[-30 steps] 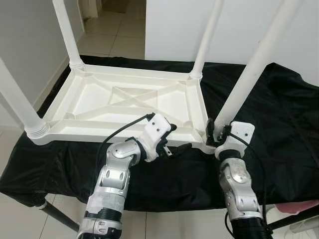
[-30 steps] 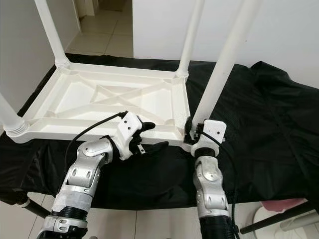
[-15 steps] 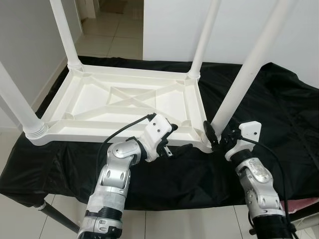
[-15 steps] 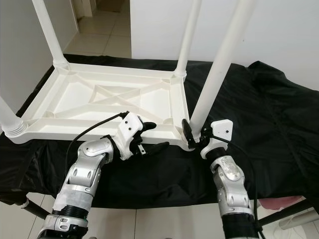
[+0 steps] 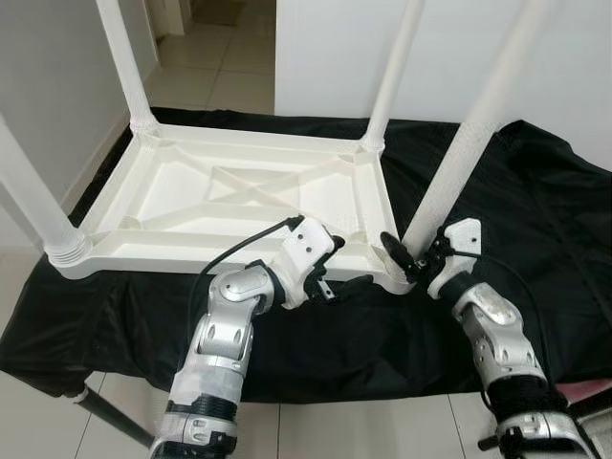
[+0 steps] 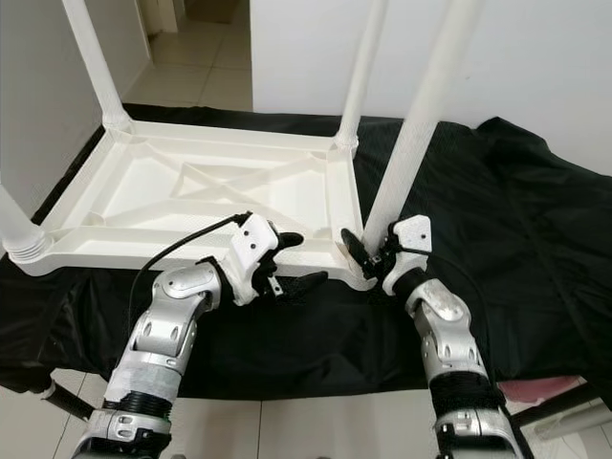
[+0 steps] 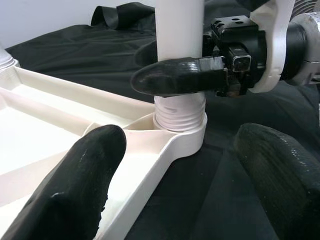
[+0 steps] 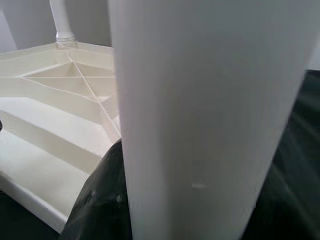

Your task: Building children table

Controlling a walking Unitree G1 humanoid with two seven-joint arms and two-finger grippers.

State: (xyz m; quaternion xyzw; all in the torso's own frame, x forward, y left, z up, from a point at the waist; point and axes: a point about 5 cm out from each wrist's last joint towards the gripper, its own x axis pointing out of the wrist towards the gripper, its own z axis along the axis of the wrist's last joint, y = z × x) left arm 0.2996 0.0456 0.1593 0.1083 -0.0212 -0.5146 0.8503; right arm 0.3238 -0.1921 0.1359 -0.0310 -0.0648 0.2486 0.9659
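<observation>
A white plastic children's table lies upside down on a black cloth, its legs pointing up. My right gripper is shut on the near right leg just above the leg's threaded collar, which sits in the corner socket. One of its fingers crosses the front of the leg. My left gripper is open at the table's near rim, left of that corner. One of its fingers is over the rim, the other is over the cloth.
Three more legs stand at the far left, far right and near left corners. A white wall rises behind. Tiled floor runs off at the back left. The work surface's front edge is close to me.
My right forearm has swung out to the right and its wrist has turned around the leg's base while holding it. The left arm has barely moved.
</observation>
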